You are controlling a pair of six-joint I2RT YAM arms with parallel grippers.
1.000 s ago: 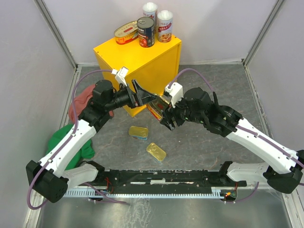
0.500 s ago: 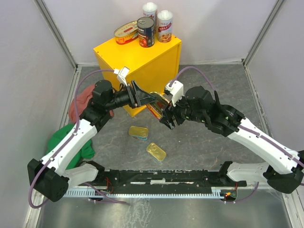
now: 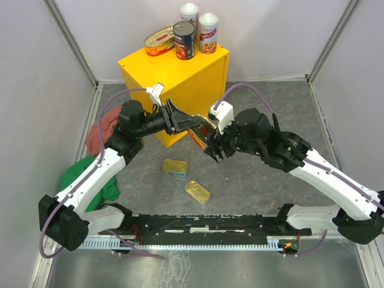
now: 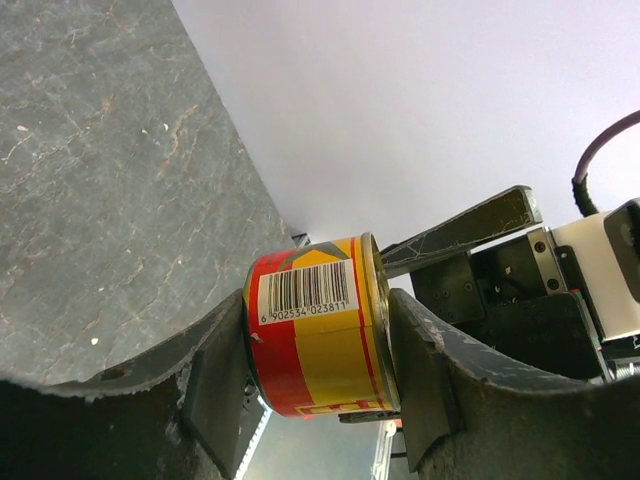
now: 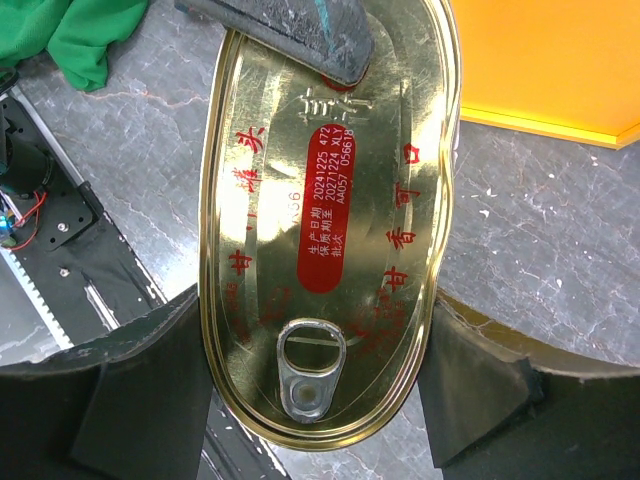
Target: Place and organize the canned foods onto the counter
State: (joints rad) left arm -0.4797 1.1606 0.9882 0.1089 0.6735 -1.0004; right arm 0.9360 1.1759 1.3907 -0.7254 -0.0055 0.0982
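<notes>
Top external view: both arms lean inward and meet in the air just off the near corner of the box (image 3: 180,78), below its top. The left arm climbs from its base with the elbow out toward the left wall and the forearm aimed right. The right arm arcs in from the right, wrist aimed left.

Between them hangs the oval tin (image 3: 201,127), tilted and clear of the floor (image 3: 258,192). How far it is from the box face cannot be told.

The left gripper (image 3: 183,122) pinches the tin across its flat faces. In the left wrist view one pad sits on the bottom and the other against the gold lid rim, with the barcode side facing the camera. In the right wrist view a dark left finger lies across the far end of the lid. The right gripper (image 3: 211,146) clamps the tin's narrow sides at the pull-tab end, its fingers flanking the oval.

On the box top, a second oval tin (image 3: 159,42), a dark can (image 3: 184,40) and two tall cans (image 3: 189,15) crowd the far corner. The near part of the top is bare yellow.

Two gold tins (image 3: 174,167) lie apart on the floor under the meeting point. The red cloth (image 3: 99,129) and green cloth (image 3: 78,174) hug the left wall beneath the left arm. Right of the box there is open floor.
</notes>
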